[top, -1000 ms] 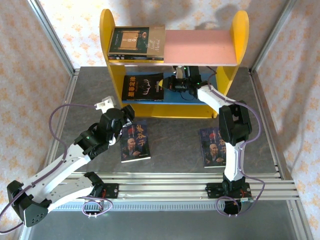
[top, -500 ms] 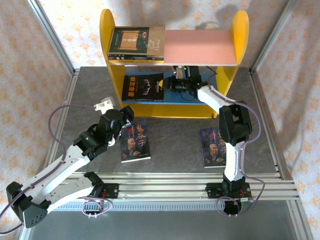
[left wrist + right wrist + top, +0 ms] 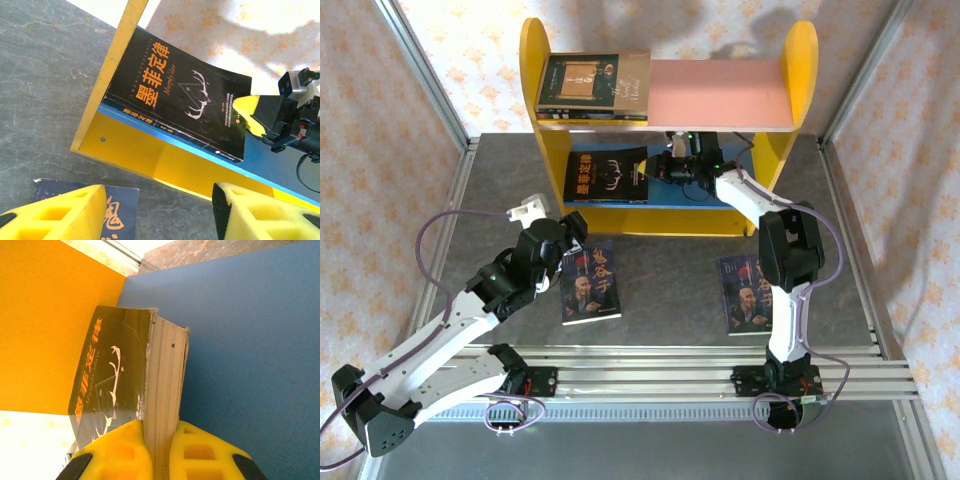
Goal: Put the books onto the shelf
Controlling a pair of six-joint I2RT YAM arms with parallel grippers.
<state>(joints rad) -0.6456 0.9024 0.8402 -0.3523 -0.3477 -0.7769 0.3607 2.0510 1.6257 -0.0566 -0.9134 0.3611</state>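
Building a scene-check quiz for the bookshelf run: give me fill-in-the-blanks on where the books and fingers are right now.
1. The right gripper has its fingers shut on the black antler book, which lies on the ___ lower board of the shelf.
2. The left gripper has its fingers ___, holding nothing.
3. One bearded-man book and its twin lie flat on the ___.
4. In the top view, the book stack sits at the pink upper board's ___ end.
Missing: blue; open; table; left.

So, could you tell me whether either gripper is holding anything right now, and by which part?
The right gripper pinches the black antler book by its page edge on the blue lower board. The left gripper is open, holding nothing.
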